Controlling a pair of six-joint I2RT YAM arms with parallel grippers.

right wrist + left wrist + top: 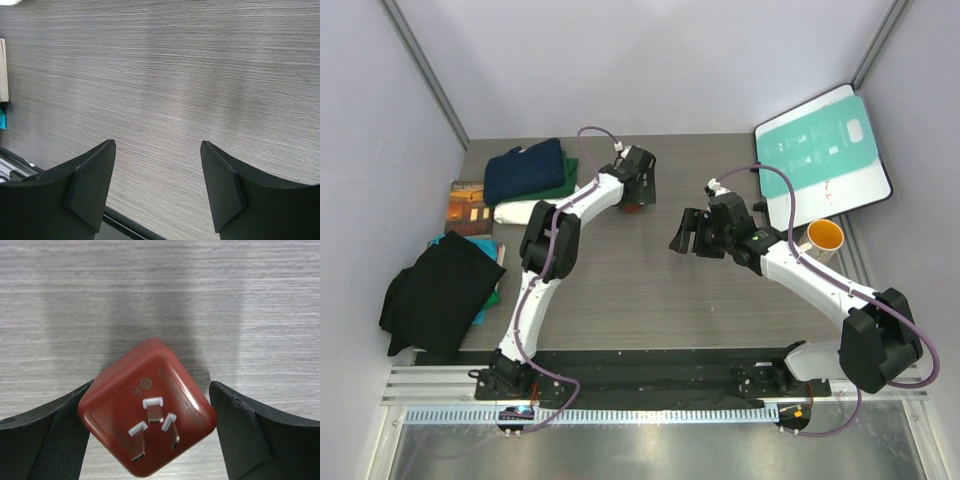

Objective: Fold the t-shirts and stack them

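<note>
Folded t-shirts lie stacked at the back left: a navy one (pixel 525 170) on top, a dark green one (pixel 570 178) showing under it, and a cream-white one (pixel 520 212) at the front. My left gripper (pixel 638 192) hangs to their right, open around a red plug adapter (pixel 147 425) with its three metal prongs facing the camera. In the left wrist view, the left finger (pixel 45 440) meets the adapter's corner, and the opposite corner reaches the right finger (pixel 255 435). My right gripper (pixel 684 232) (pixel 157 190) stands open over bare table, holding nothing.
A black cloth heap (pixel 440 290) lies at the left edge on something teal. A small brown-orange book (pixel 470 205) sits beside the shirts. A teal-and-white board (pixel 825 150) leans at the back right, with an orange cup (pixel 823 238) near the right arm.
</note>
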